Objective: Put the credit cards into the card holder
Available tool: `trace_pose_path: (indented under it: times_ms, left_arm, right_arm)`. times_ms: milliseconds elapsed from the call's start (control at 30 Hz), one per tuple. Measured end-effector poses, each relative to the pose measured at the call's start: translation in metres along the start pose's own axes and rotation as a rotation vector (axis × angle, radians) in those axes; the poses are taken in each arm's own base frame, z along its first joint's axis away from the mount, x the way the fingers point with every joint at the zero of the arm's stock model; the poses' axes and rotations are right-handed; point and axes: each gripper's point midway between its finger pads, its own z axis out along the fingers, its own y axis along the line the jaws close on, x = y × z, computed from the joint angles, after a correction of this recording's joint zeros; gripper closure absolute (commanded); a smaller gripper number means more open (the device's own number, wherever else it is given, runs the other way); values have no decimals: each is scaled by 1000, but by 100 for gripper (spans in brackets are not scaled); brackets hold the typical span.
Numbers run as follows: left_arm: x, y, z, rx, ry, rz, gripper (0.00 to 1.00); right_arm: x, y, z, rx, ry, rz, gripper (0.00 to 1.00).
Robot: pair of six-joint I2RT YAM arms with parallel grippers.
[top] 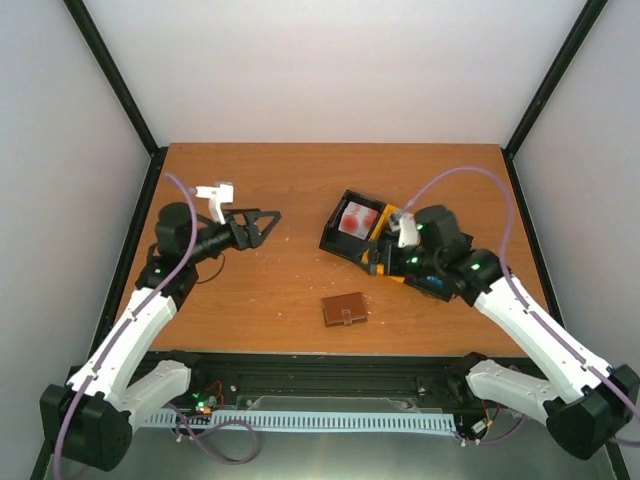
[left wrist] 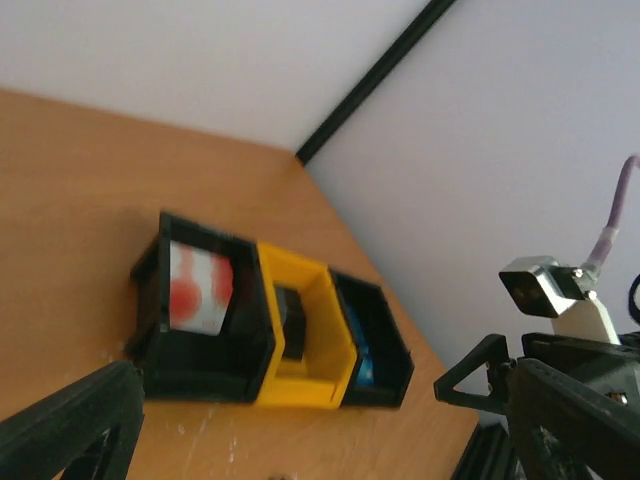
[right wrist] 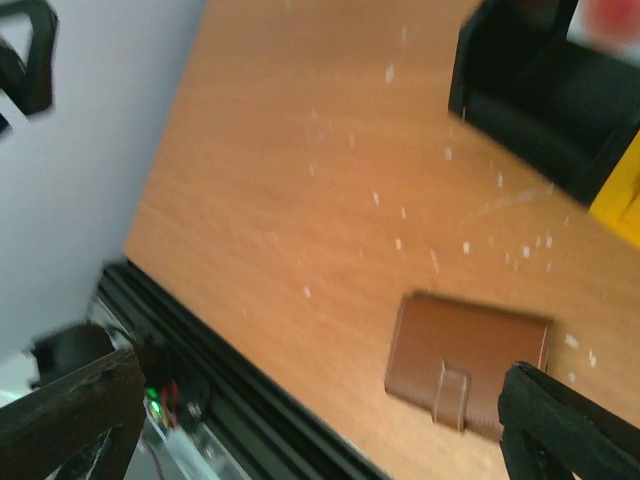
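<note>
Wood table (top: 300, 190): right tool (top: 392, 258) partly hides tray (top: 331, 234); card holder (top: 345, 310) closed.

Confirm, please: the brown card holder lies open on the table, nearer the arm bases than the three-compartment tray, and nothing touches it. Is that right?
Not quite. The card holder lies closed, with its strap over the front, as the right wrist view shows. The rest holds: it is on the table, nearer the arm bases than the tray, and nothing touches it.

Wooden table (top: 280, 290): closed card holder (top: 345, 309), three-compartment tray (top: 335, 240).
</note>
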Motion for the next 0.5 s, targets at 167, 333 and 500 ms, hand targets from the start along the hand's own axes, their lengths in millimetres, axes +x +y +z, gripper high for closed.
trace_pose_path:
  times_ms: [167, 333, 500]
  left_arm:
    - [56, 14, 18, -67, 177, -53, 1]
    - [115, 36, 16, -152, 320, -128, 0]
    - [139, 50, 9, -217, 372, -161, 0]
  right_arm:
    - [59, -10, 31, 84, 180, -36, 18]
    - [106, -25, 51, 176, 330, -79, 24]
    - [146, -38, 68, 248, 451, -137, 30]
